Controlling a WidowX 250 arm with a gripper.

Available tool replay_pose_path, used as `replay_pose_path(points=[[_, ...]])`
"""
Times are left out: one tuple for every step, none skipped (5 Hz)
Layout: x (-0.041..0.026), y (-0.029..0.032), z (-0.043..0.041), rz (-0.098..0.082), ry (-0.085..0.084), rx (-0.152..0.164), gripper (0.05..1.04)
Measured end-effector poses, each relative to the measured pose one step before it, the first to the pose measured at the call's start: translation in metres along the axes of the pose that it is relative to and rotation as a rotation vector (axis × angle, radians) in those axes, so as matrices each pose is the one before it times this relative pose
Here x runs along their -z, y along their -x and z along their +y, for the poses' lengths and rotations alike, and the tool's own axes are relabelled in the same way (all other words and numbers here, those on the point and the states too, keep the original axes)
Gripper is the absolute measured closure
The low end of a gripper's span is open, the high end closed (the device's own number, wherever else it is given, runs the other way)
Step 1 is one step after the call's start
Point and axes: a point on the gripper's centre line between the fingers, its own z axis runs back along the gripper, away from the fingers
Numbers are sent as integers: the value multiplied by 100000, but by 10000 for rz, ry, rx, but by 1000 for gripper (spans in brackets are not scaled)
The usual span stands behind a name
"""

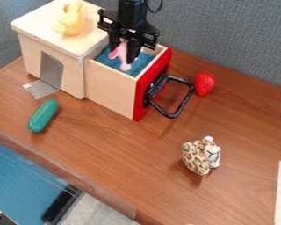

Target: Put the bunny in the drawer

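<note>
Coming down from the top edge, my gripper (123,52) is over the open drawer (110,87), its fingers on either side of the pink bunny (126,66) and shut on it. The bunny hangs with its pale lower end downward, inside the outline of the drawer; whether it touches the blue lining (144,60) I cannot tell. The drawer has light wooden walls, a red front and a black handle, and is pulled out from the wooden box. The fingers cover part of the bunny.
A yellow plush toy (71,18) lies on the box top (46,27). A green capsule-shaped object (43,115) lies at the left, a strawberry (204,83) right of the drawer handle (180,97), and a spotted plush animal (199,154) nearer the front.
</note>
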Motion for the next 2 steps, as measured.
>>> replay_pose_path(points=[[80, 74, -330, 45, 136, -110, 343], [-441, 56, -1126, -8, 214, -11, 93]])
